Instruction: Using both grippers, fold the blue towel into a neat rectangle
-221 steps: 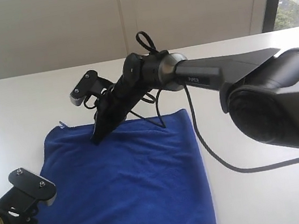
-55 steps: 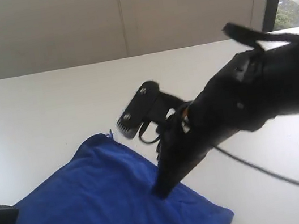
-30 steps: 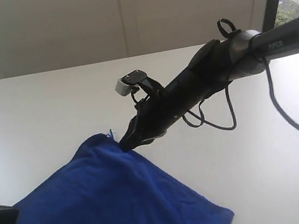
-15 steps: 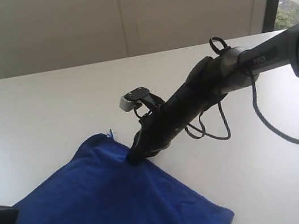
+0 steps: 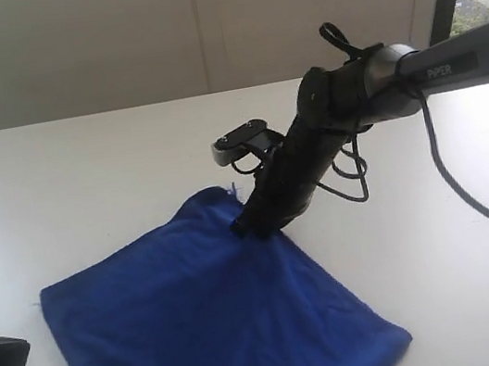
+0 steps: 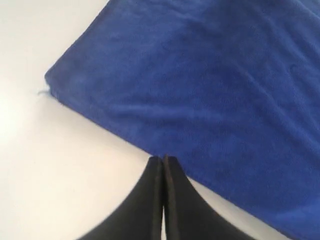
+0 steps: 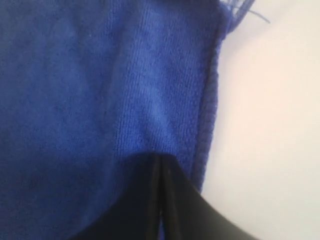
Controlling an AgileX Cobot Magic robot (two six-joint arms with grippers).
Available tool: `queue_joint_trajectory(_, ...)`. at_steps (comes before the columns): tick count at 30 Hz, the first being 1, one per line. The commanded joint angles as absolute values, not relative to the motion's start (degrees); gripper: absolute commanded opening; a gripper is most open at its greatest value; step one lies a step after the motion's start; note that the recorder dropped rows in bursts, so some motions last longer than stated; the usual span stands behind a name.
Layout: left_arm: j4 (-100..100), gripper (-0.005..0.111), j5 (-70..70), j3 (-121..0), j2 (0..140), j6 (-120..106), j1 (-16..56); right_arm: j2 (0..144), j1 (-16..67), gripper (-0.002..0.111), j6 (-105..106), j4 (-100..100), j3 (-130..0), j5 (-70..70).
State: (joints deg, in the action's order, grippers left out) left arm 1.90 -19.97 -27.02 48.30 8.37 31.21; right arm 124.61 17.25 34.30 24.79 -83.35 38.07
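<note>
On the white table the blue towel lies flat but skewed, seemingly doubled over. Right gripper is fully closed, tips pressing the cloth just inside its far edge near a corner, nothing pinched that I can see. Left gripper is closed too, empty, raised well above the table off the left edge. I judge this a squaring drag: press lightly and move slowly so the layers don't shear.

The blue towel lies flat and skewed on the white surface. The closed right pincer presses near its far corner, and the closed left pincer is raised well above the table off its left edge.
</note>
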Motion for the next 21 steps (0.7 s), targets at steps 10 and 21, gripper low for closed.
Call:
queue_joint_trajectory(10, 1.4, 0.0, -20.6, -26.8, 47.9, 8.8, 31.0, 117.2, 16.6, 0.0, -0.9, -16.3, -73.2, 44.6)
queue_joint_trajectory(21, -6.5, 0.0, -10.0, -23.8, 56.3, 8.6, 34.4, 111.2, 12.1, 0.0, 4.5, -6.2, -74.2, 30.5)
